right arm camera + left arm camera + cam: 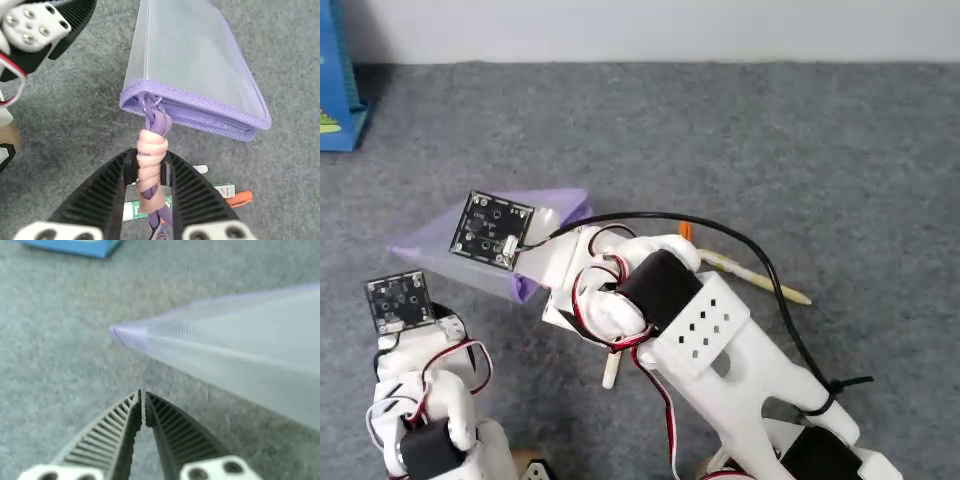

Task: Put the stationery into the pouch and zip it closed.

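The pouch (195, 65) is clear mesh with purple trim and hangs over the grey carpet. My right gripper (149, 155) is shut on its zipper pull (150, 150), a pink bead on a purple cord attached to the slider at one end. My left gripper (143, 397) is shut on nothing, just short of the pouch's far corner (130, 335). In the high view the right arm's wrist (492, 230) covers the pouch (440, 245). Loose stationery lies beside the pouch: a green-and-white stick (220, 190), an orange item (240, 198) and a pale pencil (760, 278).
A blue box (335, 95) stands at the far left edge of the carpet. A short wooden stick (611, 370) lies under the right arm. The left arm's base (420, 420) sits at the near left corner. Open carpet stretches to the back and right.
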